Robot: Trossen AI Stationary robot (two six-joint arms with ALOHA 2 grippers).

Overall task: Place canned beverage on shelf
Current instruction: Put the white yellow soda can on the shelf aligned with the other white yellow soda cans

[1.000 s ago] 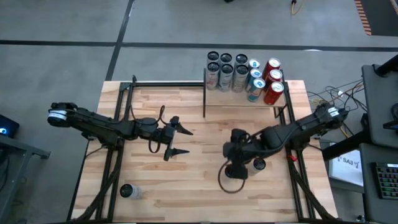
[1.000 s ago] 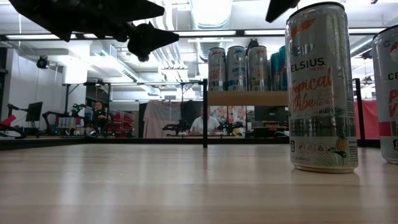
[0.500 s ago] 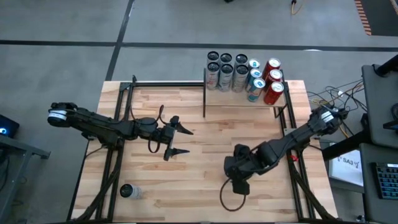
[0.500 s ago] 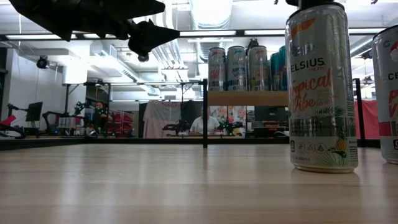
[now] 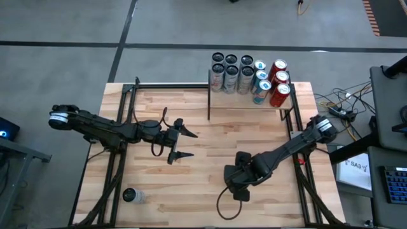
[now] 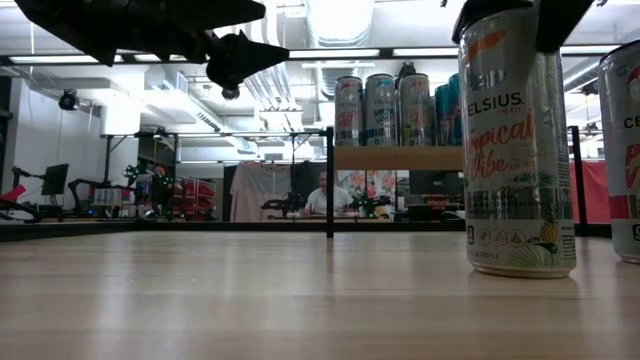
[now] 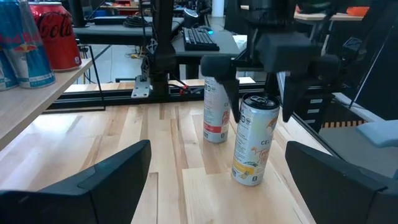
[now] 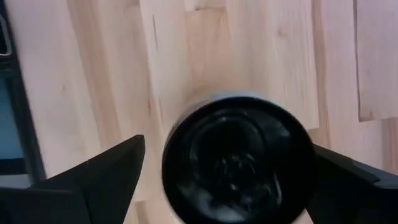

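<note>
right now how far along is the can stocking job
Done: about ten cans already stand on the shelf. In hand: the right gripper hangs open over the Celsius can, one finger down each side, not yet closed. Left: grip it, carry it to the shelf, then the can beside it and another. The left gripper waits open.

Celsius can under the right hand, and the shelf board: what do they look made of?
The Celsius can looks like thin metal, probably aluminium, with a glossy printed wrap: light glints off its side and its top rim is dark. The shelf board looks like light, matte wood with visible grain, carried on thin black posts, likely metal.
</note>
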